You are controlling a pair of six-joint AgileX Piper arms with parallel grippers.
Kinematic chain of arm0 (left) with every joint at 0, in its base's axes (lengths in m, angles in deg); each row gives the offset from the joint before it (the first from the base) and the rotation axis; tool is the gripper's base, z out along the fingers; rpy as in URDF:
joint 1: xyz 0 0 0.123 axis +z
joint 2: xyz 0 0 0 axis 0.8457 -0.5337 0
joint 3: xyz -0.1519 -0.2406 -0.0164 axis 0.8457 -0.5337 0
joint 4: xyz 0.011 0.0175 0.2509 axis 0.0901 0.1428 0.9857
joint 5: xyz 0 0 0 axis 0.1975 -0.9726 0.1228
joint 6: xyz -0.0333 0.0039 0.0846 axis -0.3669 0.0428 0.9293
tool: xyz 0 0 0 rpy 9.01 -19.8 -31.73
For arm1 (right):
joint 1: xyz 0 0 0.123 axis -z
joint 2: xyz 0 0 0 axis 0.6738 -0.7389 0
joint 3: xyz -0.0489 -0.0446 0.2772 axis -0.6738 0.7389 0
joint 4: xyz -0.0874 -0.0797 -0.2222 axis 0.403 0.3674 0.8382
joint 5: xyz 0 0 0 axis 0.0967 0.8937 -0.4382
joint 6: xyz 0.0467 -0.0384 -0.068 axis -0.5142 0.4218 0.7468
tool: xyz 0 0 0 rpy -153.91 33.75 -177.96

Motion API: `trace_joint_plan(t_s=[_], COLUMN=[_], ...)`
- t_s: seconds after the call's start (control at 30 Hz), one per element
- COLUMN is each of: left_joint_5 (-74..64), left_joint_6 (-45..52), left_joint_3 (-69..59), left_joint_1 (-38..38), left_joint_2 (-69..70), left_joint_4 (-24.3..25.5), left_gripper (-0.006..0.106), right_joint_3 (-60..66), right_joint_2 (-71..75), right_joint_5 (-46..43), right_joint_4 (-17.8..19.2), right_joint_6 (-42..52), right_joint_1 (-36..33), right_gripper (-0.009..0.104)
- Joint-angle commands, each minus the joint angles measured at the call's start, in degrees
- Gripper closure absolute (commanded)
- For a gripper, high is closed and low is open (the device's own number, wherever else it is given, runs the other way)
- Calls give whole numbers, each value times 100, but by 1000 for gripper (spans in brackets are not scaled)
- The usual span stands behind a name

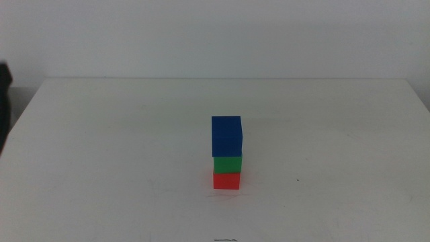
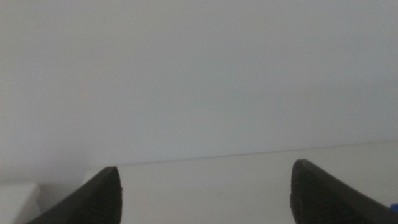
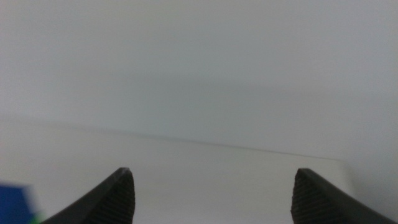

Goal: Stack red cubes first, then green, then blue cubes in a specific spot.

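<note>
White table point(image 1: 101, 148) carries the finished stack, blue cube point(image 1: 226, 136) on green cube point(image 1: 228, 165) on red cube point(image 1: 227, 180), so I keep my left gripper point(image 2: 205, 193) and right gripper point(image 3: 211, 193), jaws apart and empty, well away from it.

Three cubes in all stand on one white surface point(image 1: 101, 154): one red cube point(image 1: 226, 181), one green cube point(image 1: 228, 165) and one blue cube point(image 1: 226, 136). Two pincers are shown, the left pincer point(image 2: 205, 194) and the right pincer point(image 3: 211, 196), each with two dark jaws set wide apart, four jaws in total. A single dark arm part point(image 1: 4, 101) appears at the middle view's left edge.
</note>
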Motion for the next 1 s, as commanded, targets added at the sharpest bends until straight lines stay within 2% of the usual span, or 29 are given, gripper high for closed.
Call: trace_joint_plan(t_s=[0.0, 0.1, 0.47, 0.6, 0.7, 0.8, 0.97], left_joint_5=[981, 1483, 1945, 1951, 1952, 1952, 1962], left_joint_6=[-1, -1, -1, -1, -1, -1, -1], left_joint_3=[-339, -948, -2330, -2741, -3086, -3427, -3761], left_joint_1=[211, 522, 706, 706, 706, 706, 706], left_joint_2=[255, 631, 1888, 2241, 2572, 2922, 3243], left_joint_4=[-513, -866, -762, -757, -758, -698, -698], left_gripper=[8, 8, 8, 8, 8, 8, 8], right_joint_3=[239, 801, 2399, 2954, 3483, 3937, 4279], right_joint_2=[353, 856, 2553, 3029, 3447, 3791, 3811], right_joint_5=[-839, -1137, -1272, -1374, -1786, -2069, -1921], right_joint_4=[-132, -132, -115, 270, 513, 476, 365], right_joint_6=[77, 77, 77, 77, 77, 77, 77], right_joint_1=[591, 839, 839, 839, 839, 839, 839], right_gripper=[31, 31, 31, 31, 31, 31, 31])
